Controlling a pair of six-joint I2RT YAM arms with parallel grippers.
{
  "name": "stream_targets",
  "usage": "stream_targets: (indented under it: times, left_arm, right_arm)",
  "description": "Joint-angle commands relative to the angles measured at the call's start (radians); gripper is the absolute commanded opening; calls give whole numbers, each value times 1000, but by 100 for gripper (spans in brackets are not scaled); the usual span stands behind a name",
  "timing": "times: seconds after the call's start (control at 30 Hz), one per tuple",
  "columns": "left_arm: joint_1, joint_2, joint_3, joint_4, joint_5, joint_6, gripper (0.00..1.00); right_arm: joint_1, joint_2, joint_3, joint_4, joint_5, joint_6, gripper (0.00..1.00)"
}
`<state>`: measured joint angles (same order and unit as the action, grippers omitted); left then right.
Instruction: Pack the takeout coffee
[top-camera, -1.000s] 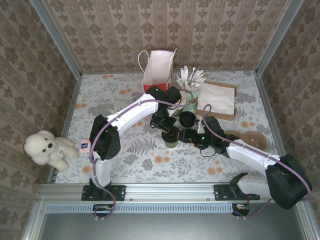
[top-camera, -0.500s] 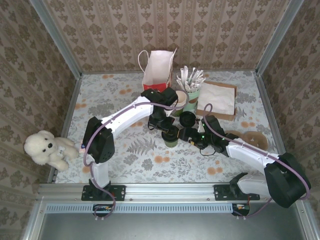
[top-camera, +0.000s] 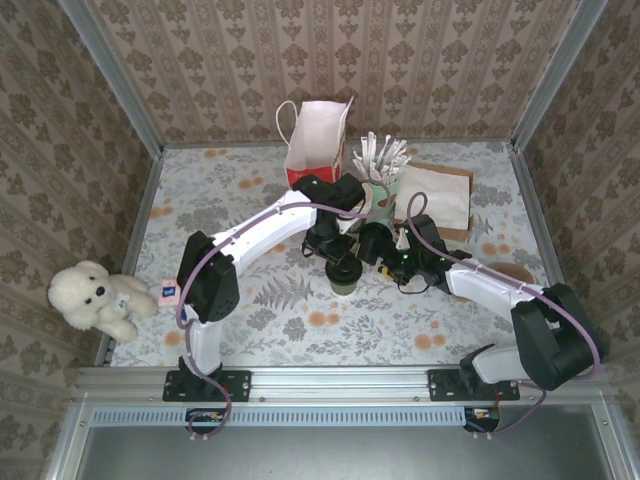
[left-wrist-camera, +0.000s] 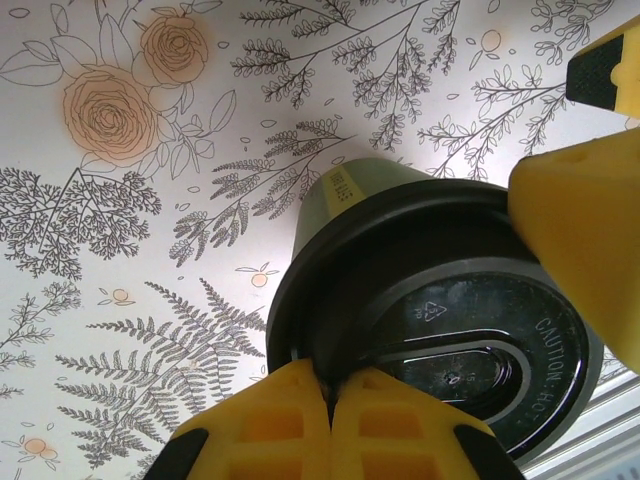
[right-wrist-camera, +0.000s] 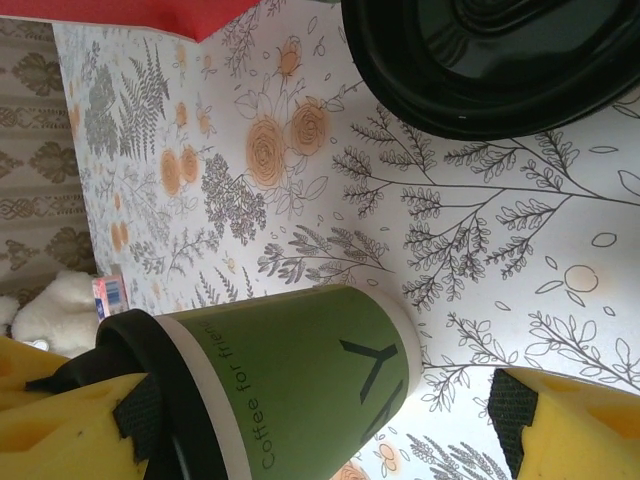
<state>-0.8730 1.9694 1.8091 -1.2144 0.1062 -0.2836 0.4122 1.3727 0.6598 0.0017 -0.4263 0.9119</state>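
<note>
The takeout coffee (top-camera: 347, 279) stands upright on the flowered table, a green paper cup (right-wrist-camera: 300, 375) under a black lid (left-wrist-camera: 450, 330). My left gripper (left-wrist-camera: 330, 392) comes down from above and is shut on the rim of that lid. In the top view it (top-camera: 338, 256) hangs just over the cup. My right gripper (right-wrist-camera: 330, 430) is open, and the cup's wall lies between its yellow fingers (right-wrist-camera: 585, 425) with a gap on the base side. From above, the right gripper (top-camera: 372, 256) is right of the cup.
A red and white gift bag (top-camera: 318, 140) stands open at the back. A green cup of paper-wrapped sticks (top-camera: 380, 180) and a brown paper bag (top-camera: 435, 198) lie right of it. A flat black disc (right-wrist-camera: 490, 60) is behind the cup. A teddy bear (top-camera: 95, 298) sits far left.
My right gripper has moved slightly back, closer to the black disc. The left gripper stays on the lid; its arm shifted slightly. The cup has barely moved.
</note>
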Motion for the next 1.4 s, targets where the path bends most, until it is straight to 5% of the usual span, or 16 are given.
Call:
stream_targets:
  times: [0.0,0.4,0.77,1.37]
  left_arm:
    - [-9,23,-6,-2,-2,20,0]
    - [-3,-2,-28,58,-44,-38,0]
    - [-6,-18,-49,55,-94,-92,0]
    - [18,-68,-84,39,-124,-153,0]
  right_arm:
    - [2,65,12,-42,3,-35,88]
    - [8,111,59,8,-46,-21,89]
    - [13,49,106,-101,47,-15,100]
    - [13,-87,60,-148,162,-16,100]
